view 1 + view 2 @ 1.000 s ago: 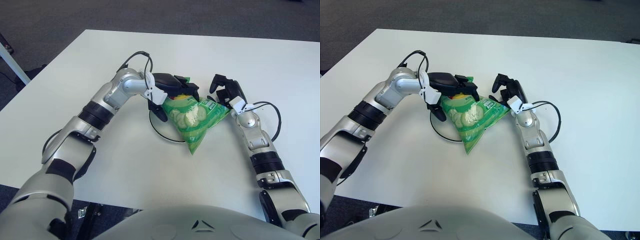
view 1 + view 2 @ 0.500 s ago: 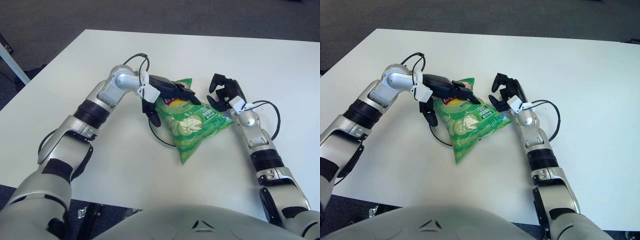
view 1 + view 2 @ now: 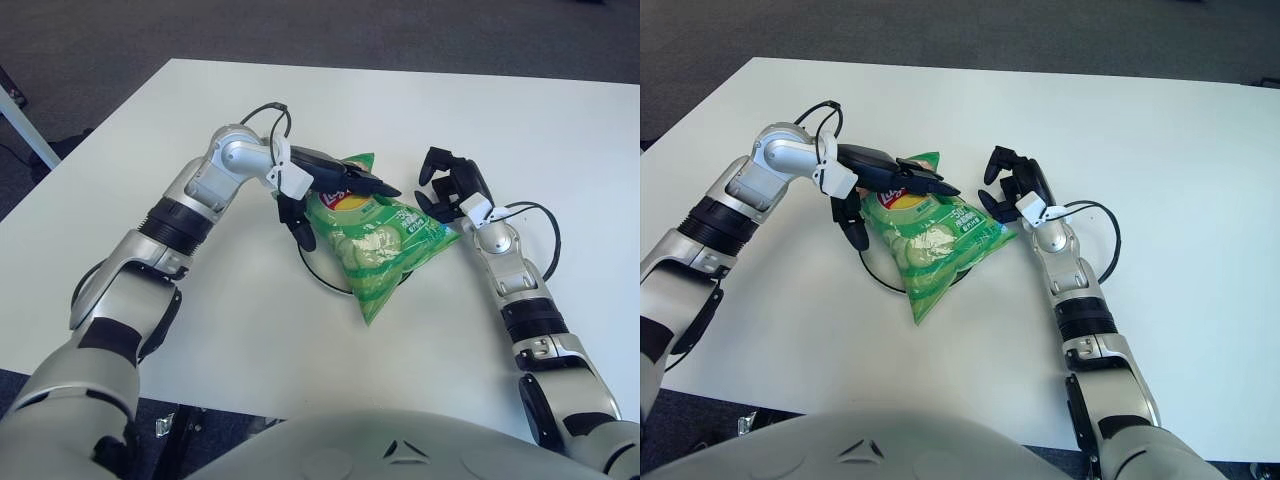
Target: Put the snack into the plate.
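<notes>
The snack, a green chip bag (image 3: 375,240), lies tilted across a white plate with a dark rim (image 3: 318,274) in the middle of the table. The bag's lower tip hangs past the plate's near rim. My left hand (image 3: 330,195) is at the bag's upper left. Its fingers (image 3: 355,185) stretch flat over the bag's top edge and its thumb (image 3: 300,228) hangs beside the bag, not clamped on it. My right hand (image 3: 450,185) hovers just beyond the bag's right corner, its fingers loosely bent and holding nothing.
The white table (image 3: 560,130) runs wide around the plate. Its left edge drops to dark carpet (image 3: 80,50). A black cable loops by my right wrist (image 3: 545,235), and another by my left wrist (image 3: 265,115).
The bag has come down from my left hand's grasp onto the plate and settled a little to the left. My left hand's fingers have straightened and drawn leftward. My right hand has barely moved.
</notes>
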{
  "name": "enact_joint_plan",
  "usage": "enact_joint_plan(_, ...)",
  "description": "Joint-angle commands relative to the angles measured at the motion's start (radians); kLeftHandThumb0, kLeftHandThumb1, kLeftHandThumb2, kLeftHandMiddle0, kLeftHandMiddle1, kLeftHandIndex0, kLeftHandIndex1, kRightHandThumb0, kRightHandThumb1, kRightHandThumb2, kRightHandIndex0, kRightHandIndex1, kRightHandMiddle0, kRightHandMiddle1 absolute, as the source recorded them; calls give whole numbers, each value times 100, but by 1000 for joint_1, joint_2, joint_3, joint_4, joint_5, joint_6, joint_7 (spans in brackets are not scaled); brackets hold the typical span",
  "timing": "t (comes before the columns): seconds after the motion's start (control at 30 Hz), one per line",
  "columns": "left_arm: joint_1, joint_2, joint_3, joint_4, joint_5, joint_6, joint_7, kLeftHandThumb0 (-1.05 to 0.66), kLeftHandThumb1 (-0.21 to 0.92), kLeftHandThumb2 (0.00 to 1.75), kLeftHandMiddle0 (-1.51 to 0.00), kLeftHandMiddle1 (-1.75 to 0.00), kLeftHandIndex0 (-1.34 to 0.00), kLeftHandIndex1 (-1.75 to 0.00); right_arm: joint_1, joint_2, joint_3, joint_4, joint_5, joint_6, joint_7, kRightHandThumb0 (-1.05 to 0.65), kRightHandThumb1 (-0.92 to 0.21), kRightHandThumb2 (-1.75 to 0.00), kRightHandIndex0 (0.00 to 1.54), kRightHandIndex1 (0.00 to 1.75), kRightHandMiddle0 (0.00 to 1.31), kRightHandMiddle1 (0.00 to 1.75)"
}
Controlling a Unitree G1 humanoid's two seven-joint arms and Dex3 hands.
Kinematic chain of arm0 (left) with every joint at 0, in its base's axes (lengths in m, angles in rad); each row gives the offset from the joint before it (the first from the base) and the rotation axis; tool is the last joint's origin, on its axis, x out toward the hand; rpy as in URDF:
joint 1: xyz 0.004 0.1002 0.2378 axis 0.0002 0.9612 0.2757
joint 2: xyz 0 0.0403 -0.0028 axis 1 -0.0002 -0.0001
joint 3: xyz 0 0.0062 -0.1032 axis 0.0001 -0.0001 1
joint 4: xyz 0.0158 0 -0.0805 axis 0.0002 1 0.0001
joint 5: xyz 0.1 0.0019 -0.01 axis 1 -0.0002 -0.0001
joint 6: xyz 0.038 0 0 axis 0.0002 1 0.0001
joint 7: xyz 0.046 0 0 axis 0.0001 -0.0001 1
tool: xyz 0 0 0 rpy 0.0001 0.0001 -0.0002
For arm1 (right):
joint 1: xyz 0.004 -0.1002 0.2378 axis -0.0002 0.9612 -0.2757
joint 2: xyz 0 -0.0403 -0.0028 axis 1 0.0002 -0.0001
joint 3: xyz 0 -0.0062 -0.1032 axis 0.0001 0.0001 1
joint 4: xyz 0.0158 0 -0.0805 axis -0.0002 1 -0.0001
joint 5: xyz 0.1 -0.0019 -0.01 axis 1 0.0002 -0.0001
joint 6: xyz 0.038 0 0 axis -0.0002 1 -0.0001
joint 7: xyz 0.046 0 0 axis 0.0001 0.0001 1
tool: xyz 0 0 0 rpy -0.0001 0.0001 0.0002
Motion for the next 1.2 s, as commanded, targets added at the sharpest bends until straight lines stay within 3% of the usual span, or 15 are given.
enact_joint_plan(0.0,-8,21,26,1,-9,4,-10,-97,67,42,0,0,0,0,68,8,13,57,10,74,44,-52,-23,-142,135,175,69,175)
enact_joint_plan(0.23,5,25,61,-4,-17,-3,4,-103,81,30,0,0,0,0,65,4,18,59,0,84,43,-52,-24,-141,132,175,68,175)
enact_joint_plan(0.47,9,51,113,-46,-63,40,-4,-105,91,25,0,0,-1,-1,60,1,23,68,-14,82,30,-51,-25,-140,130,175,67,175)
enact_joint_plan(0.8,8,75,181,-75,-94,64,9,-105,92,26,0,0,-1,-7,57,0,25,75,-21,81,22,-51,-24,-140,131,175,68,175)
enact_joint_plan(1.17,56,119,250,-161,-131,144,18,-100,86,17,0,0,0,-19,47,-3,28,97,-30,60,16,-52,-22,-143,132,175,69,175)
